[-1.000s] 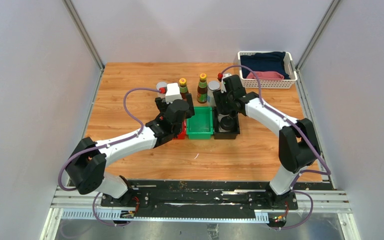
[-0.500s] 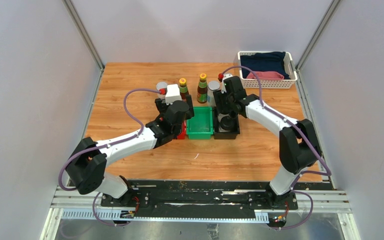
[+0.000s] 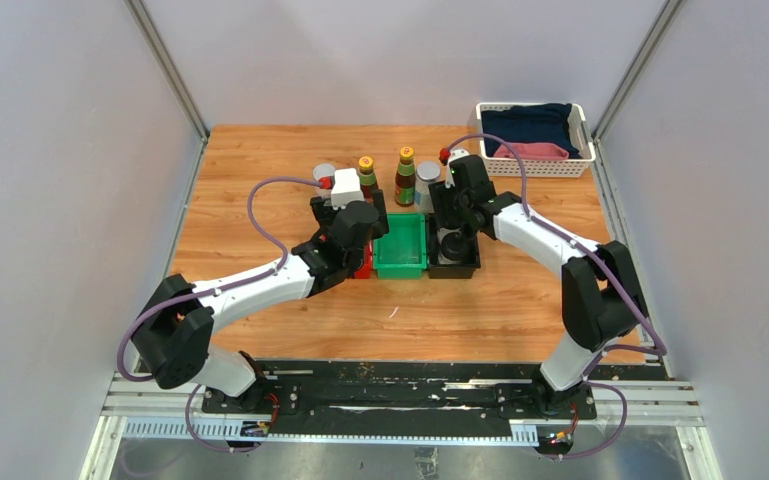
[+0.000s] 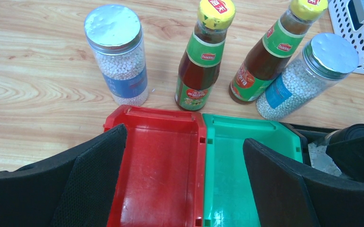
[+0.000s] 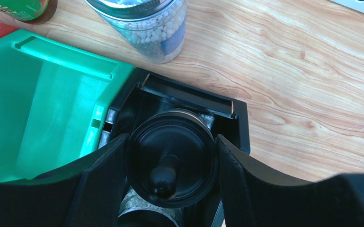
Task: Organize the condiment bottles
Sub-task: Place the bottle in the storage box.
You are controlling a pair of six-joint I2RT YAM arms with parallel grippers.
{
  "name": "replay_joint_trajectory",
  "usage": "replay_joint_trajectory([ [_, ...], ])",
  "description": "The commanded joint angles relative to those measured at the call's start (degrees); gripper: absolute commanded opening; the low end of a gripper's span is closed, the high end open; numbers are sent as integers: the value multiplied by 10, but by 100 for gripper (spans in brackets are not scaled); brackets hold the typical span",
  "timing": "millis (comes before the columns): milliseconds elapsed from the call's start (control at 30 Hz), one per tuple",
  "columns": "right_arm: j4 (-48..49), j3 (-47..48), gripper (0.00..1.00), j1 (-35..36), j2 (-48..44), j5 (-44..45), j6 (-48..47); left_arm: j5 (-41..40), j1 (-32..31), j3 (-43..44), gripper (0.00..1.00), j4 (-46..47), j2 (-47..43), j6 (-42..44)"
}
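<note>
My right gripper (image 5: pixel 170 142) is down in the black bin (image 5: pixel 189 94), and its pads sit against both sides of a black domed cap bottle (image 5: pixel 173 163). A second pale bottle (image 5: pixel 142 210) lies partly hidden below it. My left gripper (image 4: pixel 184 139) is open and empty above the red bin (image 4: pixel 156 156) and green bin (image 4: pixel 227 161). Behind the bins stand a silver-lidded jar (image 4: pixel 116 52), two brown yellow-capped bottles (image 4: pixel 203 66) (image 4: pixel 265 61) and another silver-lidded jar (image 4: pixel 307 75). In the top view the left gripper (image 3: pixel 352 208) and right gripper (image 3: pixel 452 215) are side by side.
The red bin (image 3: pixel 364 268), green bin (image 3: pixel 402 245) and black bin (image 3: pixel 457 264) stand side by side mid-table. A white basket (image 3: pixel 535 166) holding folded cloths stands at the back right corner. Grey walls close in both sides.
My right gripper has stayed in place over the black bin. My left arm has not moved.
</note>
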Motion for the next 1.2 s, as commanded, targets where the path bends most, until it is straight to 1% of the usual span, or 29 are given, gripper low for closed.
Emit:
replay_joint_trajectory([
  [0, 20, -10, 0, 0, -17, 21, 7, -21, -4, -5, 100, 12, -13, -3],
  [467, 76, -31, 0, -11, -17, -13, 27, -26, -4, -1, 100, 12, -12, 3],
  [800, 90, -44, 0, -17, -28, -11, 32, -24, -4, 1, 100, 13, -8, 2],
  [1100, 76, -45, 0, -19, -15, -1, 38, -19, -4, -1, 100, 12, -8, -1],
  [1133, 73, -44, 2, -20, -14, 2, 38, -18, -4, -1, 100, 12, -7, -2],
  [1167, 69, -43, 9, -20, -13, 6, 40, -18, -4, -2, 100, 12, -8, -2],
])
